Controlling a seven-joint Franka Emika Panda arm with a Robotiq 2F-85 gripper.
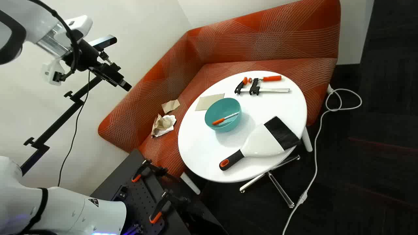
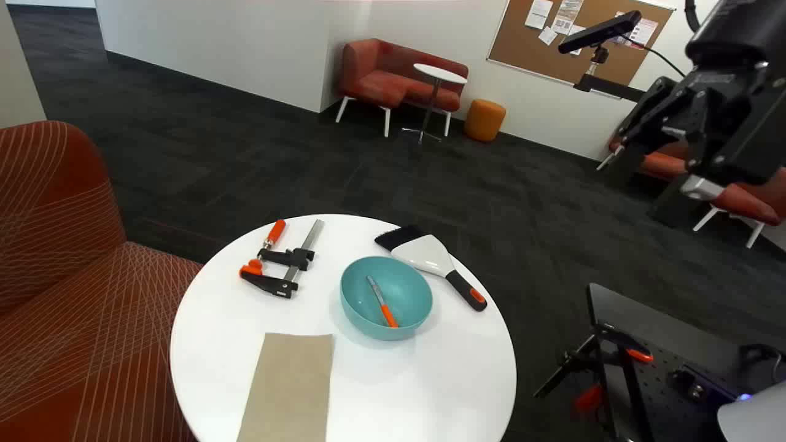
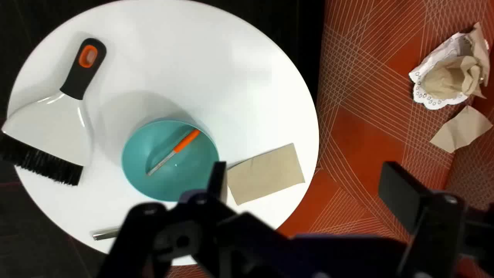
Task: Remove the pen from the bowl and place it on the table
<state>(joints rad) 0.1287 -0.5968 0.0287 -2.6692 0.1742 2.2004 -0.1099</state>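
The thin pen, with an orange half and a silver-grey half, leans inside the bowl in both exterior views (image 1: pixel 218 121) (image 2: pixel 387 314) and in the wrist view (image 3: pixel 185 141). The round teal bowl (image 1: pixel 213 112) stands upright on the white round table (image 1: pixel 202 153); the bowl also shows in the wrist view (image 3: pixel 197 170). My gripper (image 1: pixel 126 85) is high in the air, well apart from the bowl and off to the table's side. In the wrist view the gripper (image 3: pixel 305 179) has its two fingers wide apart with nothing between them.
A white brush with a black handle (image 1: pixel 261 143) lies beside the bowl. A red-handled clamp (image 2: pixel 285 264) lies near the table edge. A brown paper sheet (image 2: pixel 291 380) lies by the bowl. An orange-red bench (image 1: pixel 261 42) curves behind the table, with crumpled paper (image 1: pixel 163 124) on it.
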